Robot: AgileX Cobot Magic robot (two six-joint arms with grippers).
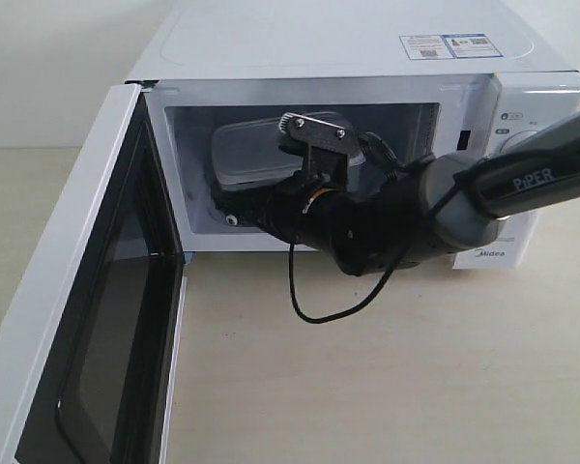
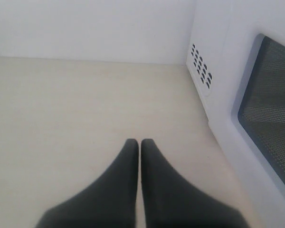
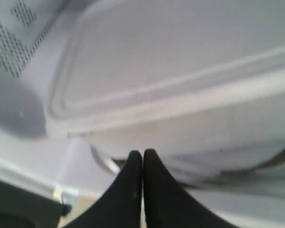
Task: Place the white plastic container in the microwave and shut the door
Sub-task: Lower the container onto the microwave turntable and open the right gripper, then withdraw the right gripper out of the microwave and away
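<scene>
The white plastic container (image 1: pixel 249 150) lies inside the microwave (image 1: pixel 348 48), toward its left, as the right gripper (image 3: pixel 142 154), fingers pressed together on nothing, points at its near side; it should back straight out, cable (image 1: pixel 304 311) clear, before the wide-open door (image 1: pixel 77 319) swings shut.

White plastic container (image 3: pixel 180 71) smooth, translucent; microwave (image 1: pixel 348 48) glossy; table (image 1: pixel 367 387) probably matt wood.

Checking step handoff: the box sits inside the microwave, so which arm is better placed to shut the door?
Left. The left tool sits beside the open door, at its outer face; the right tool is inside the microwave, by the box.
</scene>
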